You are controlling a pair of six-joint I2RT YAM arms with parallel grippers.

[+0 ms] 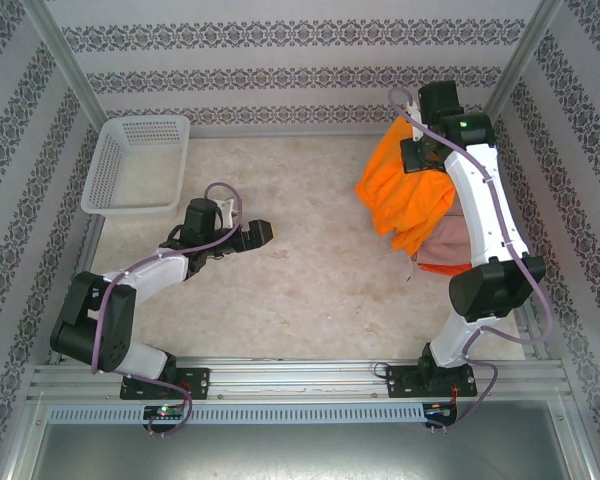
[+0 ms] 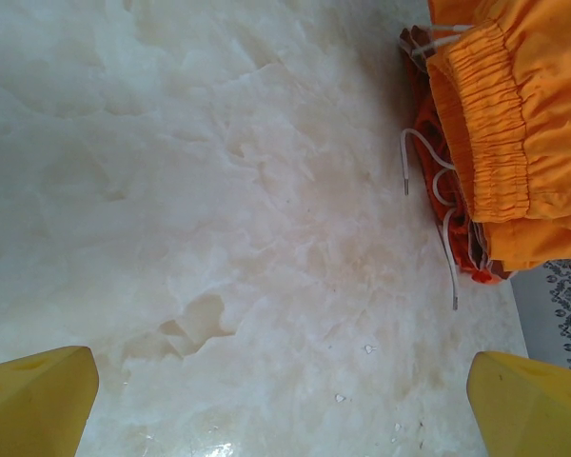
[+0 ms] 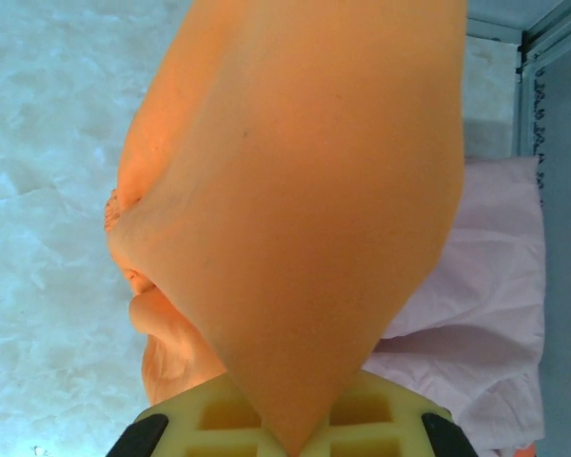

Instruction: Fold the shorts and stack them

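Three shorts [image 1: 405, 190], one basket [image 1: 130, 207]

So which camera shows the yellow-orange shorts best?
Top external: most of the yellow-orange shorts hang draped there. The right wrist view shows a close fold pinched in the right gripper; the left wrist view shows their gathered waistband.

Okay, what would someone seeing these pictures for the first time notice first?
The bright yellow-orange shorts, pinched in the shut right gripper at the table's far right, hang partly over the pink shorts and red-orange shorts. Next, the white mesh basket sits in the far left corner, and the left gripper hovers open over bare table near the middle.
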